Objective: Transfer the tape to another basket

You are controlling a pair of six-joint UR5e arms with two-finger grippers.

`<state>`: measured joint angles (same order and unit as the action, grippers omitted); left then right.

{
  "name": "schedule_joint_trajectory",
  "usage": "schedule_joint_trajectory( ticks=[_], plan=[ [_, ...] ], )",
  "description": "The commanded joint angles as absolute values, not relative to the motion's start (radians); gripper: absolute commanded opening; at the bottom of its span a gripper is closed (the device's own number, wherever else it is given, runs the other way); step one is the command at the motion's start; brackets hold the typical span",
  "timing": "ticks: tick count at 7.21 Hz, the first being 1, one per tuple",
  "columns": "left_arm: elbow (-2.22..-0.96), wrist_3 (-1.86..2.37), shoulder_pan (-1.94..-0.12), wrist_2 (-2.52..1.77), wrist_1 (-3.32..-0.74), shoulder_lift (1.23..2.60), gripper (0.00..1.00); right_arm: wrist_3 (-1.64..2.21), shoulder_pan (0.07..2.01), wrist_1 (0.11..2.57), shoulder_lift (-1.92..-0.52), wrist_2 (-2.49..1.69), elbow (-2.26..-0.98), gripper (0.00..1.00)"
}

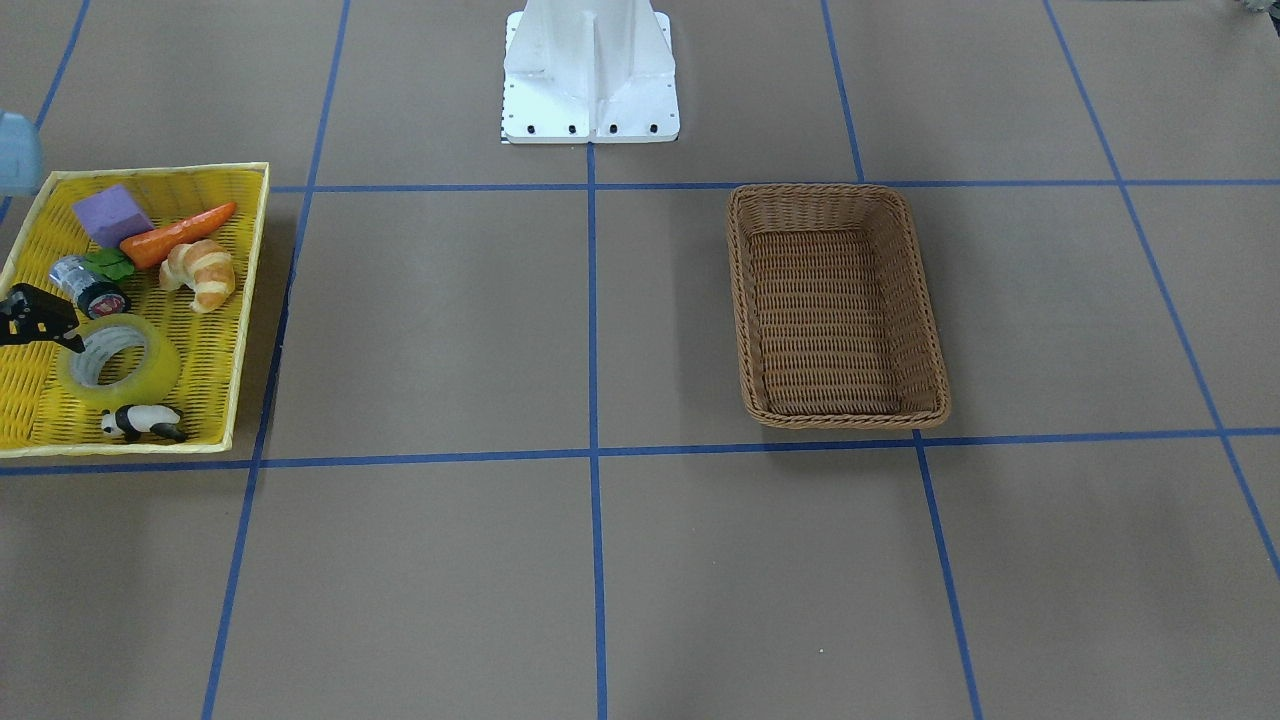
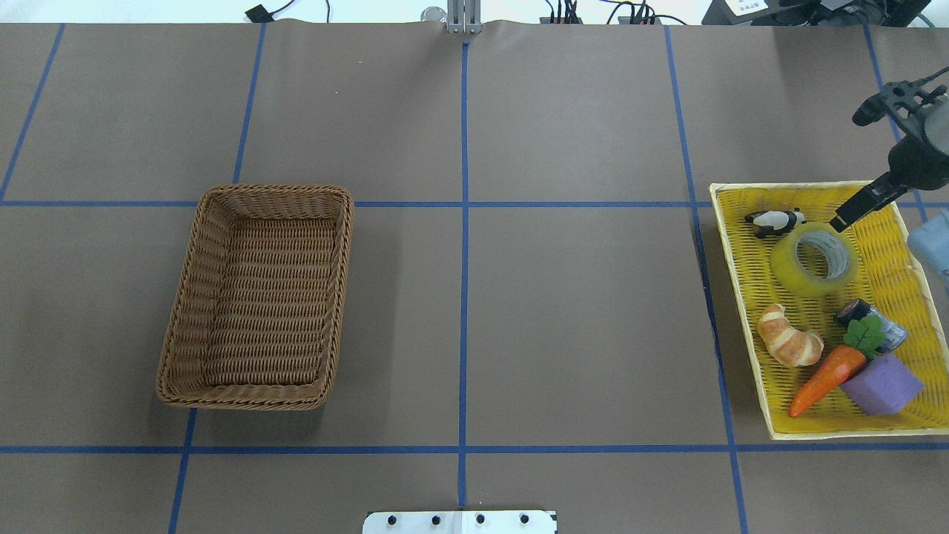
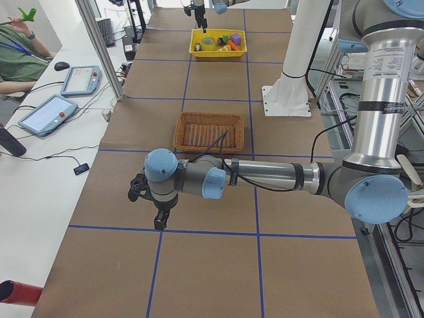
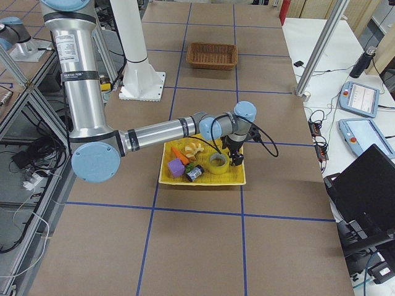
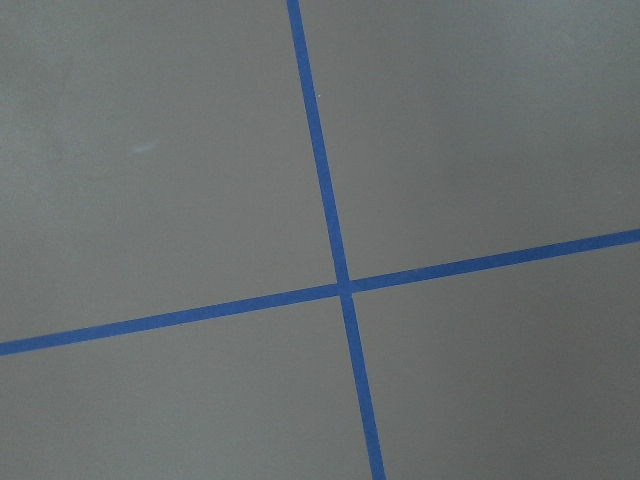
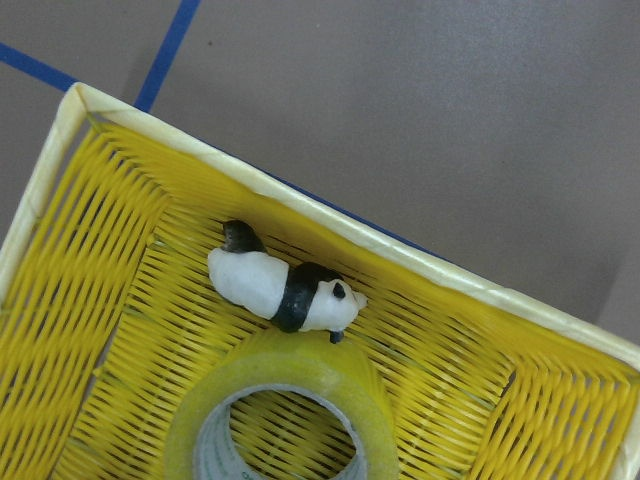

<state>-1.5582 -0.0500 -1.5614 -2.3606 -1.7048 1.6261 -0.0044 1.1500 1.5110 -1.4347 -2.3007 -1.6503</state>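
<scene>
The tape (image 2: pixel 814 259), a wide translucent yellow roll, lies flat in the far part of a shallow yellow tray (image 2: pixel 730 297) on the table's right. It also shows in the right wrist view (image 6: pixel 280 420). My right gripper (image 2: pixel 850 170) is open above the tray's far end. One of its fingers (image 2: pixel 852 211) hangs above the tape's far right rim. The brown wicker basket (image 2: pixel 337 297) stands empty on the table's left. My left gripper (image 3: pixel 159 212) hangs over bare table, far from both. I cannot tell whether it is open or shut.
In the tray with the tape lie a toy panda (image 2: pixel 773 220), a croissant (image 2: pixel 789 345), a carrot (image 2: pixel 827 378), a purple block (image 2: pixel 882 386) and a silver-and-black cylinder (image 2: pixel 867 322). The robot's white base (image 1: pixel 590 75) stands between basket and tray.
</scene>
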Motion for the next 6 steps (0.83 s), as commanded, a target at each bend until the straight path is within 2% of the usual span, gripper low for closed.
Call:
schedule_joint_trajectory(
  ticks=[1, 6],
  plan=[
    [-1.557, -0.051, -1.557, -2.361, -1.706, 1.626, 0.98, -0.020, 1.115, 1.511, -1.431, -2.264, -1.615, 1.00],
    [-1.559, -0.051, -1.552, -2.361, -1.706, 1.628, 0.98, -0.020, 1.066, 1.511, -1.431, -2.264, -1.545, 1.00]
  ],
)
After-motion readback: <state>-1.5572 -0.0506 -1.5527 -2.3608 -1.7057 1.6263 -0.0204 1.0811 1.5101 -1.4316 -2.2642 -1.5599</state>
